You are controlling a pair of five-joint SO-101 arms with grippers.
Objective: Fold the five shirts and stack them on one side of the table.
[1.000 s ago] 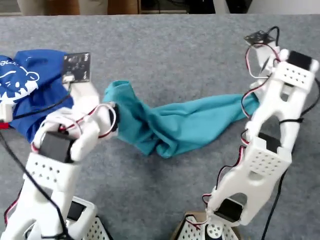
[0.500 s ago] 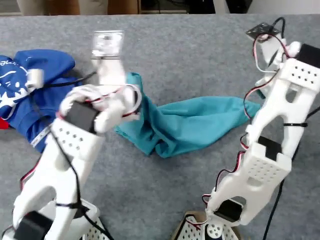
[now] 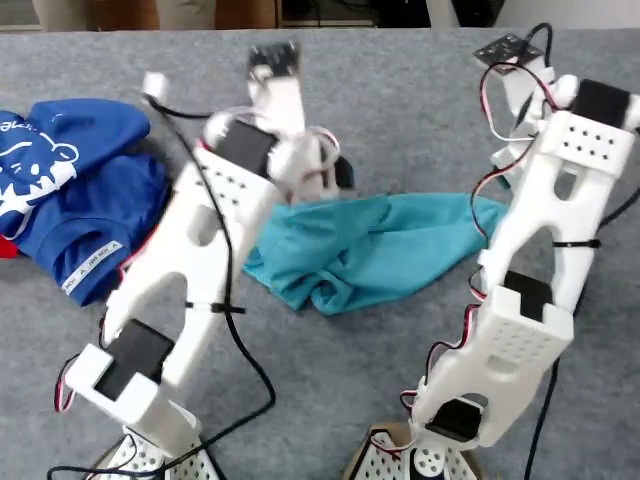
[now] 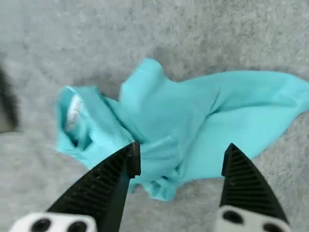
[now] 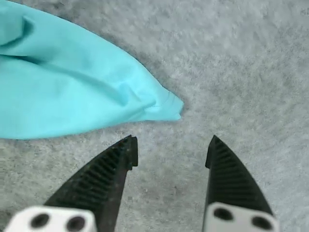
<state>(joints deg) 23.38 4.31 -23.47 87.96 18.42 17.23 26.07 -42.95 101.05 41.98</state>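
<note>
Nearest the bases, the left arm and the right arm are rising from the near edge of the grey tabletop. Just beyond them, the teal shirt is lying crumpled in the middle of the tabletop. It is bunching into thick folds at its left end and tapering toward the right arm. The left gripper is hovering above the bunched end with its fingers standing wide apart and holding nothing; in its wrist view a white neck label is showing among the folds. The right gripper is hanging over bare tabletop just beside the shirt's narrow tip, its fingers likewise spread apart and empty, not touching the cloth. Off to the left, well apart from the teal shirt, a blue shirt with a white print is sitting in a loose heap at the tabletop's edge. A sliver of something red is peeking out from under it.
</note>
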